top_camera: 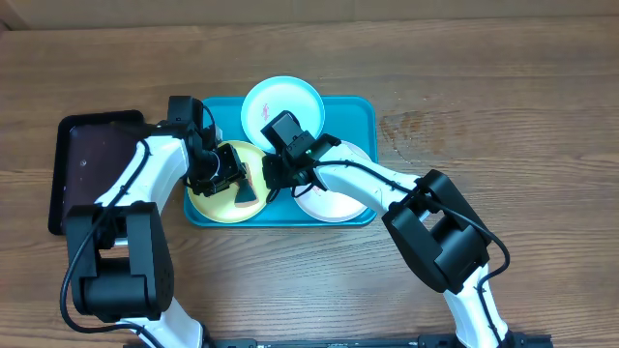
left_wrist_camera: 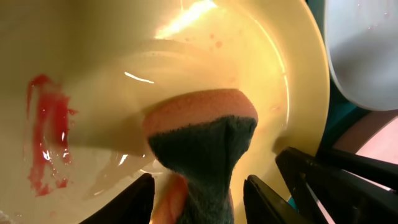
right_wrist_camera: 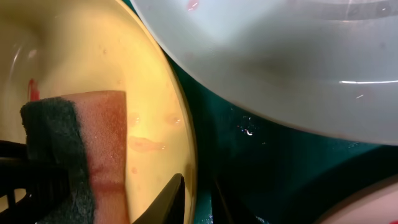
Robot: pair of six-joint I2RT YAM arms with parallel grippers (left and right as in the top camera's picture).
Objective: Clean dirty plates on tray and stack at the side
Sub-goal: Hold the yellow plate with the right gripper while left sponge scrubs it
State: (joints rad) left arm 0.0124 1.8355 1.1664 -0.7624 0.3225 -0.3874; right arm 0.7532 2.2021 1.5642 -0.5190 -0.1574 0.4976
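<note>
The turquoise tray [top_camera: 358, 111] holds three plates: light blue [top_camera: 280, 97] at the back, yellow-green [top_camera: 218, 205] front left, white [top_camera: 338, 201] front right. My left gripper [top_camera: 221, 174] [left_wrist_camera: 199, 180] is part open around a sponge [left_wrist_camera: 205, 124], pink with a dark green scouring side, whose end rests on the yellow-green plate [left_wrist_camera: 236, 56]. A red smear [left_wrist_camera: 43, 137] lies on that plate, left of the sponge. My right gripper [top_camera: 274, 176] [right_wrist_camera: 196, 186] is shut on the yellow-green plate's rim [right_wrist_camera: 183, 124], one finger inside, one outside. The sponge [right_wrist_camera: 93, 137] also shows in the right wrist view.
A smaller black tray [top_camera: 87, 164] lies on the wooden table, left of the turquoise one. The light blue plate carries a faint red mark [top_camera: 266, 114]. A pale plate [right_wrist_camera: 280, 56] overhangs the turquoise tray floor [right_wrist_camera: 249, 155] beside my right fingers.
</note>
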